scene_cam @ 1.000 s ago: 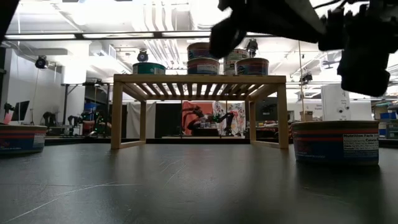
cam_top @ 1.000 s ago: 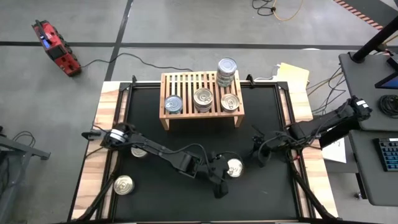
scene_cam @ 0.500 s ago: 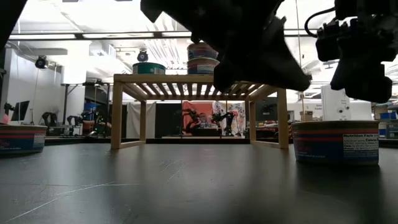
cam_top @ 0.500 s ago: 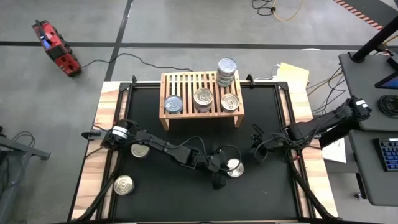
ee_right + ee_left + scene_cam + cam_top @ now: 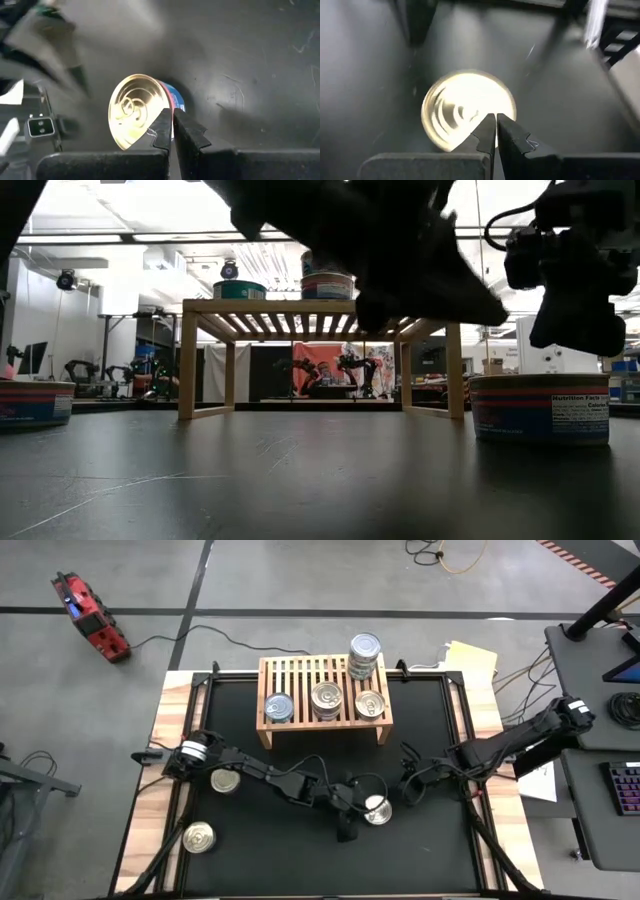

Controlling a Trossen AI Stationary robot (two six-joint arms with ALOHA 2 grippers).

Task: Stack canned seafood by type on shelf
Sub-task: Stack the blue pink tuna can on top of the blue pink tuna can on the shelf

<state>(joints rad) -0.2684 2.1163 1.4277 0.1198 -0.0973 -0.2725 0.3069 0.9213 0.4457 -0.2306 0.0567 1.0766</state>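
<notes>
A gold-lidded can (image 5: 377, 810) stands on the black mat between my two grippers; it shows in the left wrist view (image 5: 468, 107), the right wrist view (image 5: 142, 111) and the low view (image 5: 540, 408). My left gripper (image 5: 356, 814) (image 5: 496, 116) is shut and hovers at the can's left side, over its lid edge. My right gripper (image 5: 406, 788) (image 5: 171, 111) is shut too, a little to the can's right and farther back. The wooden shelf (image 5: 322, 670) carries two single cans (image 5: 327, 698), a stack of two in the middle of its front row and a stack (image 5: 365, 653) at its far right corner.
Two more cans stand on the mat's left side: one (image 5: 225, 781) beside my left arm, one (image 5: 199, 837) near the front-left corner, also in the low view (image 5: 35, 402). The mat between the shelf and the middle can is bare. Cables run off the table's right side.
My left gripper, already by the middle can, has shifted slightly back and to the left; in the low view it now hangs in front of the shelf. My right gripper has shifted a little toward the left, nearer that can. The cans have stayed put.
</notes>
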